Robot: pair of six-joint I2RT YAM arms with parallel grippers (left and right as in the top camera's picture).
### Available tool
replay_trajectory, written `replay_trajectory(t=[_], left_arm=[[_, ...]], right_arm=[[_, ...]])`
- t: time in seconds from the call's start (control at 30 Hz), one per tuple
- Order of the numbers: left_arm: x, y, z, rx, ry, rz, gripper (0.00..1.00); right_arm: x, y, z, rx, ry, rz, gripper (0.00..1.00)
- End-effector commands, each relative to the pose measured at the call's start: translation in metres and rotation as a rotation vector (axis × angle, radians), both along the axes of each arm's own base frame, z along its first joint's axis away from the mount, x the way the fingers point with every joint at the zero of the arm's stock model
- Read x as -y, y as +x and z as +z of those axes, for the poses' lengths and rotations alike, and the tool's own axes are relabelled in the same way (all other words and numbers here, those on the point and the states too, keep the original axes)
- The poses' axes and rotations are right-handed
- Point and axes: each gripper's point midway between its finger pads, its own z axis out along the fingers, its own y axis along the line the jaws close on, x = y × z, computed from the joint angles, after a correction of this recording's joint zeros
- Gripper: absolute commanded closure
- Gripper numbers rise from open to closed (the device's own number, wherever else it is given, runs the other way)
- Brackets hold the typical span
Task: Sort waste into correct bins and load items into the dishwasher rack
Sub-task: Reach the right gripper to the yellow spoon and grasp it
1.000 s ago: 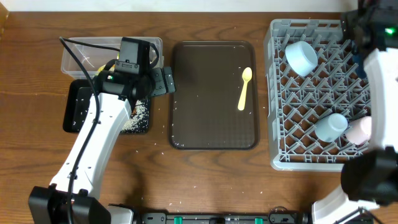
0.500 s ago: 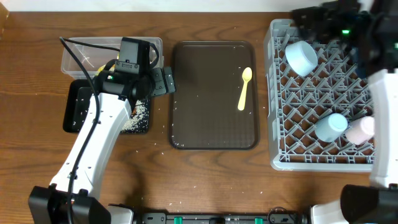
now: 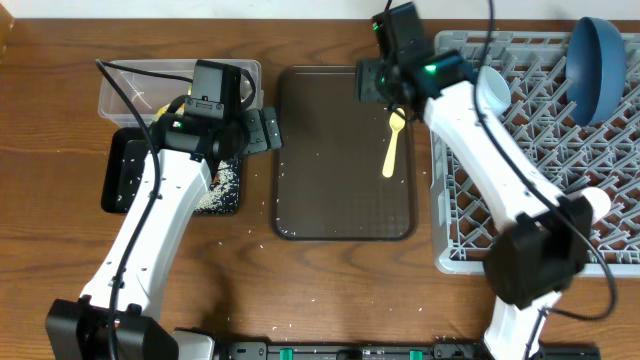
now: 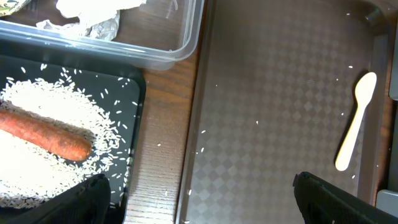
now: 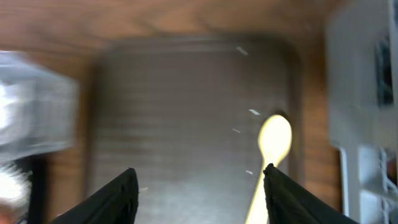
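Note:
The yellow spoon lies on the brown serving tray, near its right side. My right gripper hovers over the tray's far right corner, open and holding nothing. The spoon's bowl shows just beyond its right finger, in a blurred view. My left gripper stands wide open and holds nothing, above the gap between the black tray and the serving tray. An orange carrot and rice lie in the black tray. Tissue sits in the clear tub.
The grey rack fills the right side. A dark-blue bowl stands on edge at its far right, and a pale bowl sits partly behind my right arm. Loose rice grains dot the table and serving tray.
My right arm has swung left from over the rack to the serving tray's far right corner, its jaws narrowing. The dark-blue bowl now shows in the rack. The left arm is unmoved.

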Motion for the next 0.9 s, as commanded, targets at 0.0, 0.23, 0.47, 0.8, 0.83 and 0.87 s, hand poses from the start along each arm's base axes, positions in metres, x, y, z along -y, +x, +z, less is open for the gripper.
replay_trajectory(t=[0.0, 0.23, 0.47, 0.8, 0.83, 0.87], left_arm=[[-0.001, 0.004, 0.006, 0.018, 0.003, 0.004, 0.03], [-0.001, 0.004, 0.006, 0.017, 0.003, 0.004, 0.03], [-0.001, 0.004, 0.006, 0.017, 0.003, 0.004, 0.03], [-0.001, 0.004, 0.006, 0.017, 0.003, 0.004, 0.03], [-0.001, 0.004, 0.006, 0.017, 0.003, 0.004, 0.03], [-0.001, 0.004, 0.006, 0.017, 0.003, 0.004, 0.03]], right_arm=[[0.023, 0.003, -0.036, -0.048, -0.113, -0.164, 0.41], [0.033, -0.017, -0.092, -0.219, -0.206, -0.172, 0.47], [0.041, -0.03, -0.136, -0.332, -0.269, -0.184, 0.47], [0.042, -0.035, -0.165, -0.389, -0.299, -0.18, 0.58], [0.042, -0.035, -0.165, -0.387, -0.298, -0.18, 0.61], [0.042, -0.034, -0.165, -0.386, -0.298, -0.18, 0.64]])
